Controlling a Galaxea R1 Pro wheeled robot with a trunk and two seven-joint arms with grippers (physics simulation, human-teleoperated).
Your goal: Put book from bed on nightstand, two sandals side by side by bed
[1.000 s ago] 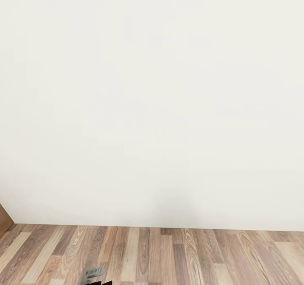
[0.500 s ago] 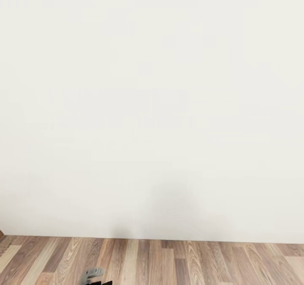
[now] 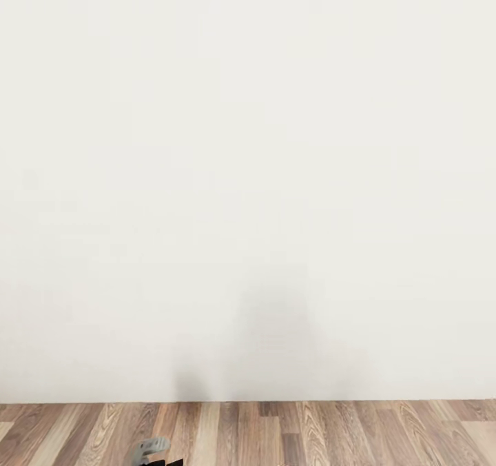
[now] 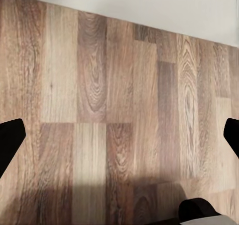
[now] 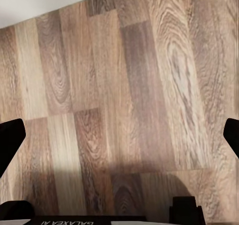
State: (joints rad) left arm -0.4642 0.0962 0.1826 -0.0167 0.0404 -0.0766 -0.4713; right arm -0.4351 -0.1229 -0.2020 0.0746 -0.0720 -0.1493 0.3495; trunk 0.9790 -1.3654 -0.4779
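I face a plain white wall (image 3: 248, 176) of the bedroom, above a strip of brown wood-plank floor (image 3: 310, 435). The book, the bed, the nightstand and the sandals are out of view. In the left wrist view my left gripper (image 4: 119, 137) is open, its black fingertips (image 4: 10, 140) far apart over bare planks with nothing between them. My right gripper (image 5: 119, 137) is open in the same way above the floor, its fingertips (image 5: 231, 135) at the frame's sides. A small grey piece of my left arm (image 3: 151, 447) pokes in at the bottom of the head view.
The wall meets the floor (image 3: 248, 402) close in front of me. Both wrist views catch that wall's base (image 4: 149, 5) beyond the planks. My own shadow falls on the wall (image 3: 275, 342).
The whole head view has shifted: the floor strip has shrunk toward the bottom and the wall takes up more. A brown edge at the far left has slid out of frame. Both arms are unmoved.
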